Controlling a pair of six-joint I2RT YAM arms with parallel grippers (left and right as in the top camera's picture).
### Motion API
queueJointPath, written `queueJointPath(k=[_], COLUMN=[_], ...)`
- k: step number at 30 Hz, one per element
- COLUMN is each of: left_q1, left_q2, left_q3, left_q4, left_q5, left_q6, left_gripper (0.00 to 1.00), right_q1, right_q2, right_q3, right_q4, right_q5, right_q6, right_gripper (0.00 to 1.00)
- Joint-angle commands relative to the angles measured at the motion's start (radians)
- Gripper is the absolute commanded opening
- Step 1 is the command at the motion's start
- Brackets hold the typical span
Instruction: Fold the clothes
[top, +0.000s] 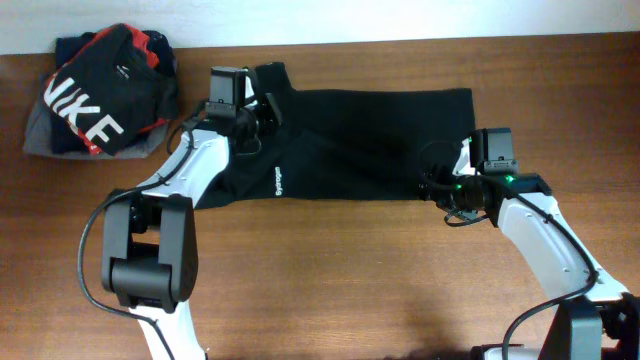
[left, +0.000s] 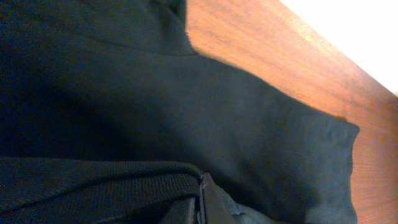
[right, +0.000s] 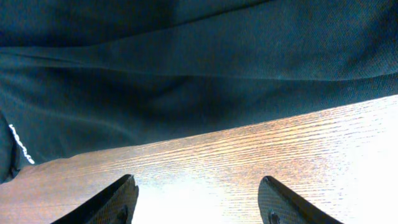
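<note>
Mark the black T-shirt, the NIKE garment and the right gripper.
black T-shirt (top: 370, 140): overhead view, middle of its flat body.
NIKE garment (top: 88, 112): overhead view, on its white letters.
right gripper (right: 196, 190): right wrist view, midway between its open fingers.

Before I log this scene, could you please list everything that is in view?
T-shirt: one, black with small white lettering, spread across the middle of the table.
NIKE garment: one, black and red with white letters, on top of the pile at the far left corner.
Grey garment: one, grey, under the NIKE garment.
Table: one, brown wood, under everything.
Left arm: one, white and black, reaching to the T-shirt's left end.
Right arm: one, white and black, at the T-shirt's right end.
Left gripper: one, black, on the T-shirt; fabric hides its fingers.
Right gripper: one, black, open over bare wood beside the T-shirt's edge.
</note>
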Motion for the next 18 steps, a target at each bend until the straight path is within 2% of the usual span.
queueJointPath(k=[1,3,6,9,11,15,18], left_q1=[-0.029,-0.040,-0.045,-0.044,-0.040,-0.015,0.008], left_q2=[0.045,0.061,0.075,0.074,0.072,0.070,0.068], left_q3=[0.013,0.013,0.013,0.015,0.024,0.080,0.153], left_q4=[0.031,0.034,0.032,0.026,0.007,-0.126,-0.232], left_q5=[0.008,0.008,0.007,0.007,0.007,0.007,0.007], left_q6=[0.034,0.045,0.087,0.148,0.175,0.198,0.262], left_gripper=[0.03,0.45,0.55,0.81,0.92,0.98,0.98], right_q1=[0.005,0.005,0.005,0.005,0.005,0.005,0.005], right_q2=[-0.010,-0.010,-0.010,-0.010,-0.010,-0.010,-0.010], right_q3=[0.013,0.013,0.013,0.013,0.013,0.013,0.013], right_q4=[-0.005,-0.011,-0.019,-0.024,-0.024,-0.030,-0.032], right_q5=[0.013,0.013,0.013,0.013,0.013,0.013,0.013], right_q6=[-0.011,-0.011,-0.011,-0.011,-0.011,-0.011,-0.011], right_gripper=[0.67,0.67,0.67,0.67,0.67,0.67,0.67])
